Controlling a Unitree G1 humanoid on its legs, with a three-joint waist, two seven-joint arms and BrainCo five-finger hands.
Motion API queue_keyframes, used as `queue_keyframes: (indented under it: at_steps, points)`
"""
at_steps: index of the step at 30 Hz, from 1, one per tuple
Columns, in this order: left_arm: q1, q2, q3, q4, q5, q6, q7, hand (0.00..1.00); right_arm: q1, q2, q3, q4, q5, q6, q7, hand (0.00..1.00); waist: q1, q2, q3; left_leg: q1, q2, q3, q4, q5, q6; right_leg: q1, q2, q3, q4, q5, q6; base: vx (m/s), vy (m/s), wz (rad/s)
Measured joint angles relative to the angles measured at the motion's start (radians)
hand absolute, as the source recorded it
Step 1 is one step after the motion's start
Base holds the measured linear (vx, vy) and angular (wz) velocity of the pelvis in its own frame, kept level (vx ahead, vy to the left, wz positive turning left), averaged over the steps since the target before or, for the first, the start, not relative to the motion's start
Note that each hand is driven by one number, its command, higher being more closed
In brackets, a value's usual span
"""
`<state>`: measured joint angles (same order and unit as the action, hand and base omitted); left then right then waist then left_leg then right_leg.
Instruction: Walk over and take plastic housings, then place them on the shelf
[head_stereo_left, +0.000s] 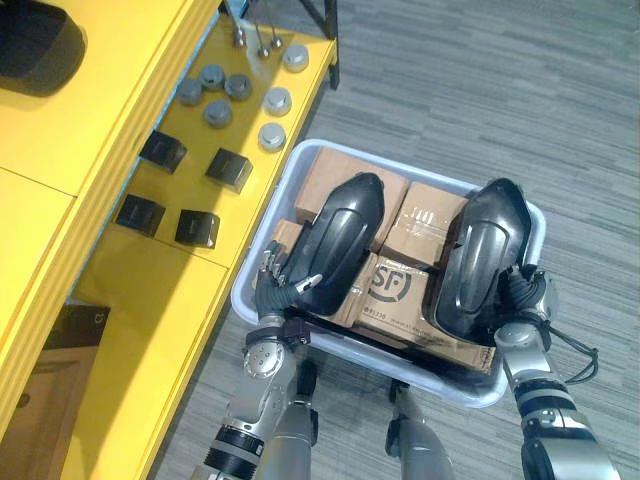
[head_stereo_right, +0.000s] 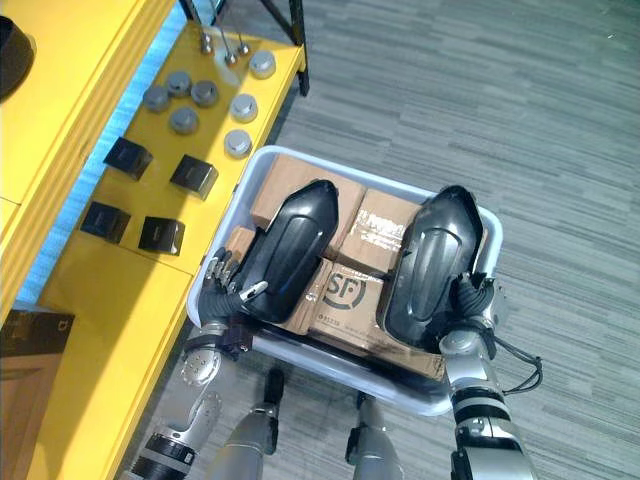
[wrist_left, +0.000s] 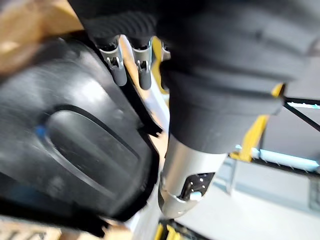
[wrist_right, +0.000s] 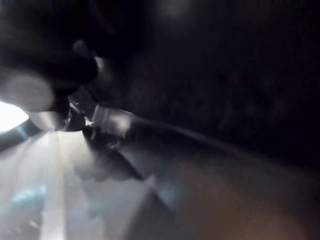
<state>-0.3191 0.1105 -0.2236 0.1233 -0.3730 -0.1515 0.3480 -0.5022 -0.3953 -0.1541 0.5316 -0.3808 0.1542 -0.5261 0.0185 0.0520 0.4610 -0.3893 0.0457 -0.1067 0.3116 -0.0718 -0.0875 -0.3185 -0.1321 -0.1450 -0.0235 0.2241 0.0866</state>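
Two glossy black plastic housings are in a pale grey bin (head_stereo_left: 262, 240) of cardboard boxes (head_stereo_left: 425, 225). The left housing (head_stereo_left: 340, 240) lies tilted across the boxes, and my left hand (head_stereo_left: 278, 278) has its fingers open at the near end. In the left wrist view the fingertips (wrist_left: 120, 67) are beside that housing (wrist_left: 65, 145). The right housing (head_stereo_left: 482, 258) stands steeper at the bin's right side. My right hand (head_stereo_left: 520, 288) grips its lower end from behind and is largely hidden by the shell.
A yellow shelf (head_stereo_left: 170, 290) runs along the left, close beside the bin. On it lie small black boxes (head_stereo_left: 229, 168) and several grey round caps (head_stereo_left: 217, 112). A yellow upper surface (head_stereo_left: 90, 90) overhangs further left. Grey floor (head_stereo_left: 480, 90) stretches to the right.
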Motion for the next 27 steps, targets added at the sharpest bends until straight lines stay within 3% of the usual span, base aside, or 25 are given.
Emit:
queue_keyframes:
  at_steps: [5, 12, 18, 27]
  points:
    - [-0.026, 0.047, -0.047, 0.003, -0.054, 0.0, -0.041, 0.0, 0.036, -0.027, 0.027, -0.134, -0.088, -0.005, 0.018, 1.0, -0.013, -0.023, -0.014, 0.072, 0.003, 0.031, -0.047, 0.006, 0.003, 0.036, 0.0, 0.024, -0.005, -0.005, -0.001, 0.01, 0.021, -0.17]
    - [-0.149, 0.091, -0.142, 0.132, -0.253, 0.013, -0.127, 0.0, 0.073, -0.048, 0.153, -0.255, -0.189, -0.023, 0.068, 1.0, -0.053, -0.079, -0.095, 0.186, 0.012, 0.064, -0.11, 0.009, 0.001, 0.116, 0.007, 0.048, -0.035, -0.005, -0.007, 0.07, 0.035, -0.11]
    - [-0.199, 0.095, -0.206, 0.184, -0.365, 0.018, -0.181, 0.0, 0.072, -0.069, 0.26, -0.296, -0.225, -0.059, 0.083, 1.0, -0.053, -0.086, -0.183, 0.239, 0.015, 0.078, -0.147, 0.008, 0.001, 0.155, 0.01, 0.054, -0.049, -0.012, -0.012, 0.05, 0.037, -0.07]
    - [-0.201, 0.081, -0.279, 0.268, -0.385, 0.03, -0.192, 0.0, 0.079, -0.008, 0.356, -0.321, -0.259, -0.064, 0.096, 1.0, -0.047, -0.088, -0.252, 0.283, 0.025, 0.091, -0.186, 0.012, -0.003, 0.181, 0.02, 0.061, -0.059, -0.016, -0.017, 0.03, 0.025, -0.05]
